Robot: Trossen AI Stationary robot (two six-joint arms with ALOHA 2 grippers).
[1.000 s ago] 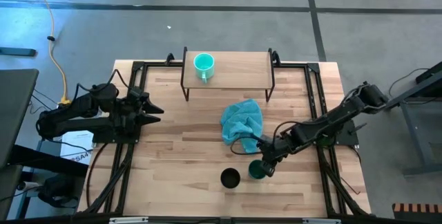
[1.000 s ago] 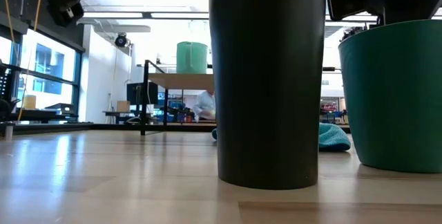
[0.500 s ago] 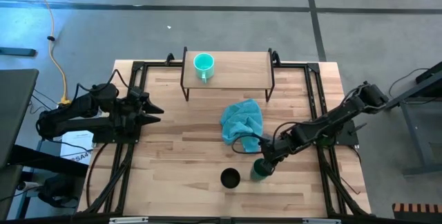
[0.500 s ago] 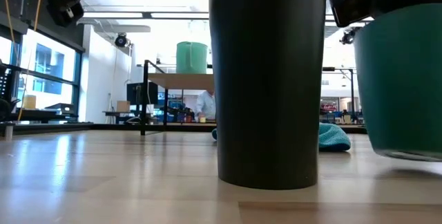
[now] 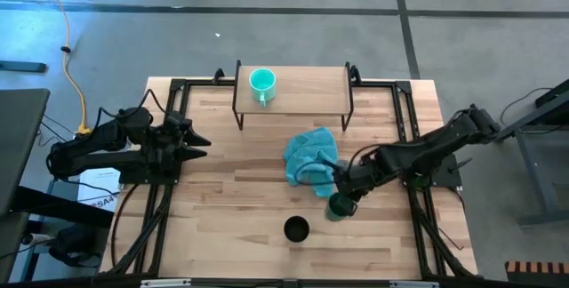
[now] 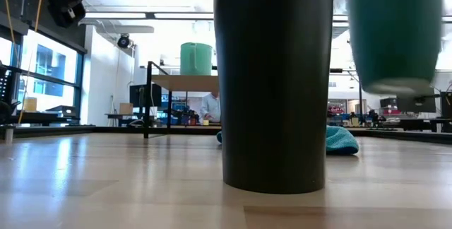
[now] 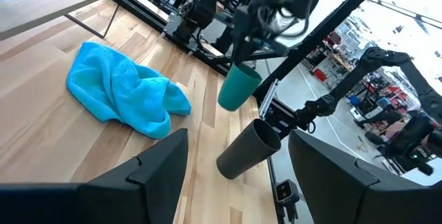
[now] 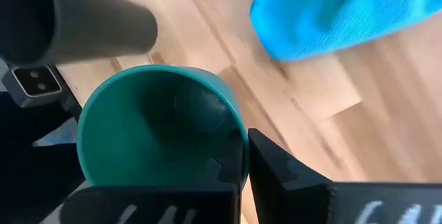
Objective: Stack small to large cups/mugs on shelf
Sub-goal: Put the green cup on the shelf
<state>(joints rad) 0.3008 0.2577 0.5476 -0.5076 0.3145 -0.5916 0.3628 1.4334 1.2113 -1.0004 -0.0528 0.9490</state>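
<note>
My right gripper (image 5: 341,196) is shut on the dark green cup (image 5: 340,207), which hangs above the table near its front, right of the taller black cup (image 5: 296,228). The black cup stands upright on its base on the table (image 6: 274,80). In the low view the green cup (image 6: 394,31) floats clear of the wood. A light turquoise mug (image 5: 262,82) stands on the left part of the shelf (image 5: 307,88) at the far edge. My left gripper (image 5: 203,146) waits open at the table's left side, holding nothing. My right gripper grips the green cup's rim (image 8: 238,151) on the side nearest the wrist, with one finger (image 8: 207,175) inside the cup and the other outside. The fingers slant steeply down from above. The cup hangs below them, mouth up, lifted clear of the table.
A crumpled teal cloth (image 5: 311,156) lies mid-table between the green cup and the shelf. Black metal frames (image 5: 404,128) run along the table's left and right sides. Bare wood lies left of the black cup and in front of the shelf.
My right gripper has risen with the green cup, which stood on the table a second ago, tipped a little as it came up, and now hangs clear. Cup and gripper have also drifted slightly toward the far edge, nearer the cloth.
</note>
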